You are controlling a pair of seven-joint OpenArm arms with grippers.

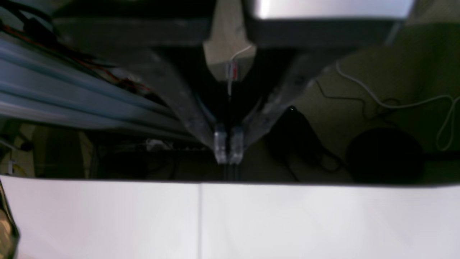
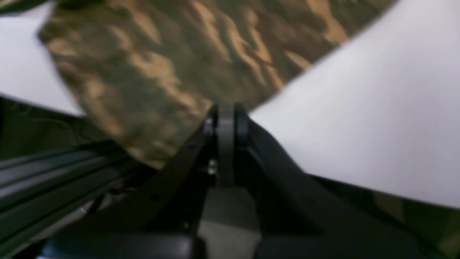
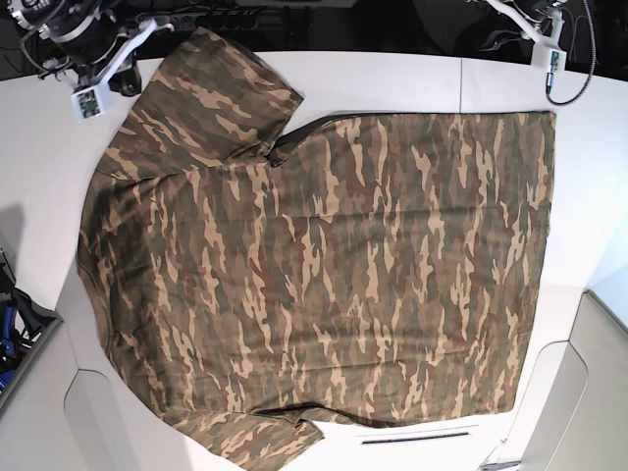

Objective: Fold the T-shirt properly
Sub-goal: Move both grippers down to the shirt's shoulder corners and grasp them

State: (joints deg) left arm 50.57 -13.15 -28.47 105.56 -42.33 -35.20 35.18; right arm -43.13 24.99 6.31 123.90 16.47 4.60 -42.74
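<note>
**One shirt, two arms, both pincers closed on nothing**

From where I stand there is one T-shirt (image 3: 314,285), camouflage in tan, brown and olive, spread flat over most of the white table (image 3: 392,83). In the base view one sleeve points to the top-left corner and the other to the bottom edge, with the straight hem running down the right side.

Two arms, one at each top corner. The right gripper (image 2: 225,120) sits beside the top-left sleeve; its wrist view shows the dark fingers pressed together with no cloth between them, the sleeve edge lying just beyond the tips and hanging over the table edge. The left gripper (image 1: 228,144) is off past the table's far edge, its clear tips touching, empty.

The base view alone shows the whole shirt and its lie. The left wrist view shows only a sliver of the shirt at the bottom-left corner, bare table, a dark floor below with one white cable (image 1: 395,104) and black cords. The right wrist view is blurred, but gives the sleeve close up.
</note>
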